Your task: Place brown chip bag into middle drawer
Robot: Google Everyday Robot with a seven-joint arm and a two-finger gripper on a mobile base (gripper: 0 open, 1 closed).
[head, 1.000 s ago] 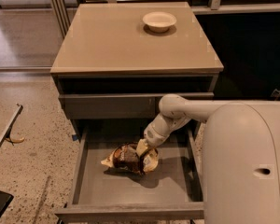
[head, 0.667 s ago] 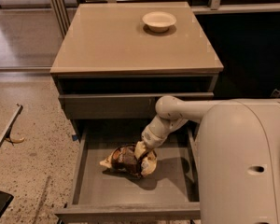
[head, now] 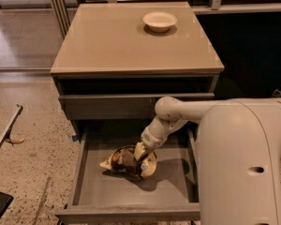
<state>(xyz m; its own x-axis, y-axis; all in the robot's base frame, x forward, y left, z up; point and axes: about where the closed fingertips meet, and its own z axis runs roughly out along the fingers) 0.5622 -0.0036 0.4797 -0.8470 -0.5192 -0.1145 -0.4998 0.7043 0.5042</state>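
The brown chip bag (head: pixel 125 161) lies crumpled in the open middle drawer (head: pixel 171 187), left of the drawer's centre, its cream ends pointing left and right. My gripper (head: pixel 140 153) reaches down into the drawer from the right and is opening at the bag's upper right part. The bag looks to rest on the drawer's flat bottom, with a shadow under it. The tips of the gripper are partly hidden by the bag.
A small cream bowl (head: pixel 159 20) sits at the back of the cabinet top (head: pixel 107 46). The drawer front above (head: pixel 107 107) is closed. My white arm and body (head: pixel 243 163) fill the right side. A speckled floor (head: pixel 33 172) lies to the left.
The arm and gripper have hardly moved, but the gripper is now opening. The bag sits in about the same place in the drawer.
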